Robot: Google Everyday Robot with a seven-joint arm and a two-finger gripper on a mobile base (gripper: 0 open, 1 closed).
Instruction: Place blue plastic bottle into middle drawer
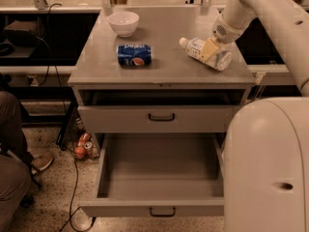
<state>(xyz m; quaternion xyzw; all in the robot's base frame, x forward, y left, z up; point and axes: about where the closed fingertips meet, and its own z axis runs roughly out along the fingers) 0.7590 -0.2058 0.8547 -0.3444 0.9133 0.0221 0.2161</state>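
The blue plastic bottle (221, 60), clear with a white cap and a white-and-blue label, lies on its side at the right of the grey cabinet top (164, 71). My gripper (208, 50) is down on the middle of the bottle, reaching in from the upper right. The bottle rests on the top. The middle drawer (154, 209), the lower grey front with a dark handle, is pulled out and open below, and nothing shows inside it.
A blue Pepsi can (134, 55) lies left of the bottle, with a white bowl (123, 23) behind it. The upper drawer front (159, 117) is slightly ajar. My white body (270, 168) fills the lower right. A person's legs (12, 168) and floor cans (82, 146) are at left.
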